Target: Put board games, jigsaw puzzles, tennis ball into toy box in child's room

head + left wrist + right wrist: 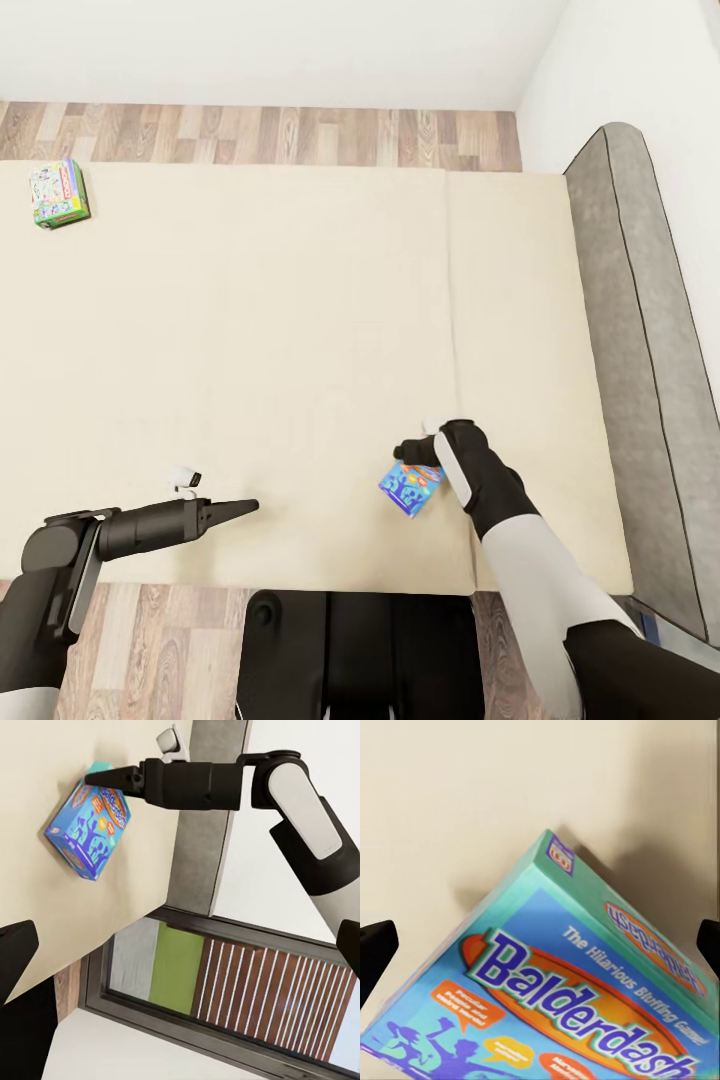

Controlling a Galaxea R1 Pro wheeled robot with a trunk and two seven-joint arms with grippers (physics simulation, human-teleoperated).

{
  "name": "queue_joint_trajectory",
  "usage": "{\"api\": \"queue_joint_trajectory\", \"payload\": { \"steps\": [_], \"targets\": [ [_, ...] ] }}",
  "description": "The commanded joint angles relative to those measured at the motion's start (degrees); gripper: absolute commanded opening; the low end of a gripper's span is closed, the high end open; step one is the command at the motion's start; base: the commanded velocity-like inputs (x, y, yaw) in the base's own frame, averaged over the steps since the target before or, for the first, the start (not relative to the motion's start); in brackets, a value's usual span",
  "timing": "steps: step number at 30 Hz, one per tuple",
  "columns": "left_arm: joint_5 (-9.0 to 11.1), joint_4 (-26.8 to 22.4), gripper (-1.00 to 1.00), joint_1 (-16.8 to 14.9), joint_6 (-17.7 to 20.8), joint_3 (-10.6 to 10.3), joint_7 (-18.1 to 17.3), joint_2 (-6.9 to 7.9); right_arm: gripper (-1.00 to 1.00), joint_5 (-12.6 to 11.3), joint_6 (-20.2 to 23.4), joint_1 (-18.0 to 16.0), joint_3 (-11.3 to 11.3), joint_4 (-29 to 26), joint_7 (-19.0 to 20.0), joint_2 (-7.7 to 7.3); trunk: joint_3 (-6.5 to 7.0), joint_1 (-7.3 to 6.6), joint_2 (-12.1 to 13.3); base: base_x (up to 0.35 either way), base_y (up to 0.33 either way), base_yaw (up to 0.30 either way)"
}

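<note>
Right hand [418, 462] over the blue board game [410, 488] — tilted on the bed [300, 330].

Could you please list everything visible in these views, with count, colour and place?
Blue board game: one, blue with purple "Balderdash" lettering, on the mattress near its front edge, tilted, at the right gripper's tips.
Monopoly board game: one, green-edged with a white top, at the far left corner of the mattress.
Bed mattress: one, beige, spanning the head view.
Headboard: one, grey, along the right side.
Floor: wood plank, beyond the bed.
Wall: white, behind the floor.
Window: one, dark-framed, in the left wrist view.
Left gripper: one, black, over the mattress near its front edge, fingers wide apart.
Right gripper: one, black, at the blue game.
</note>
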Motion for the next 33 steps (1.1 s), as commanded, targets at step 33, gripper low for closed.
{"api": "queue_joint_trajectory", "payload": {
  "steps": [33],
  "targets": [
    [-0.12,-0.02,1.00,-0.01,0.60,0.00,-0.13,0.04,1.00,-0.26,4.40,-0.79,0.12,-0.01,-0.27,-0.67,-0.06,0.03,-0.09,0.000,0.000,0.000]
  ]
}}
